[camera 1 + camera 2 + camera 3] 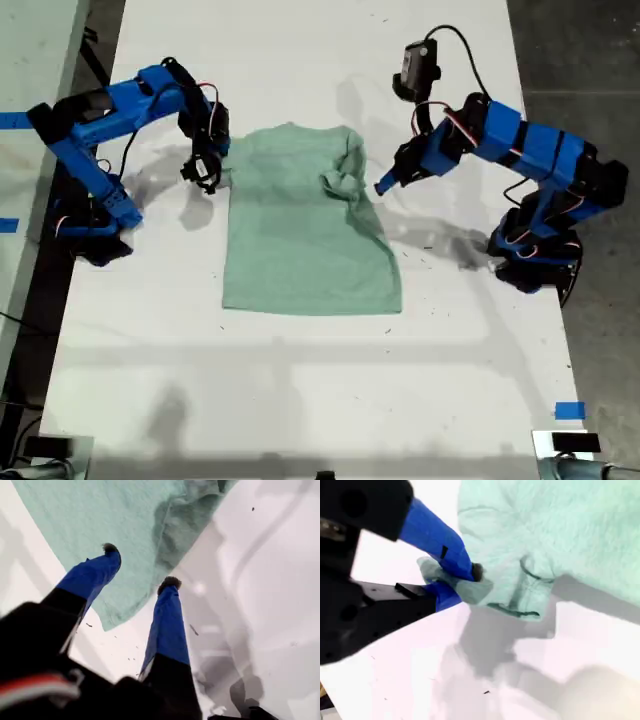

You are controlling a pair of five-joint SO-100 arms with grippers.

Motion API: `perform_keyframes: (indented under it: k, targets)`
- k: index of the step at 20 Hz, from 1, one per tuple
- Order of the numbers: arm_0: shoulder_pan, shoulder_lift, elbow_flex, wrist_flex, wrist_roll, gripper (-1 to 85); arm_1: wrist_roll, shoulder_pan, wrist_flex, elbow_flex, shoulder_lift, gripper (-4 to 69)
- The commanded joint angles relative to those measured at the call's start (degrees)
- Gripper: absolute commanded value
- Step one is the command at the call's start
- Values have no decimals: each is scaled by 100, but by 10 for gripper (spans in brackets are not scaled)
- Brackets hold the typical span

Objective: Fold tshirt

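Starting at the exterior view's left, my second claw (205, 172) sits at the near edge of the pale mint-green short-sleeved cloth tshirt (300, 250). Its own wrist view shows it pinched together on a small tuck of that cloth (472, 577), at what looks like the sleeve hem, with the rest of the tshirt (560, 525) spreading away from it. The garment lies flat on the white desk (300, 400) between the two blue arms, with its collar end toward the far side of the desk and its hem toward the camera. The body is mostly smooth

Further right, the other sleeve (343, 178) is already turned in over the chest as a rumpled lump. My first claw (383, 185) hangs just beside that edge. In its wrist view the blue fingers stand well apart (140, 565) with nothing between them, their tips over the border of the tshirt (100, 515) near the bunched fold (185, 525)

I judge the cloth to be light, limp and easily creased, so it will sag and drag instead of holding a line, and a grip on one layer may slip. I would take it at hems or seams, where the fabric is doubled, and lift low and slowly so that the turned-in sleeve stays put. The fold looks partly done, with one sleeve in and the other in hand
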Motion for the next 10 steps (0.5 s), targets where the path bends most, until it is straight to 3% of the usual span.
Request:
perform_keyframes:
  k: [1,4,10]
  targets:
    - [-88,1424,0,501,-220,1,-53,70,-211,-35,369,199]
    - [272,1942,-26,378,-255,1,-53,70,-299,70,369,198]
    - [1301,255,-1011,-870,-598,1,-62,70,-404,167,343,197]
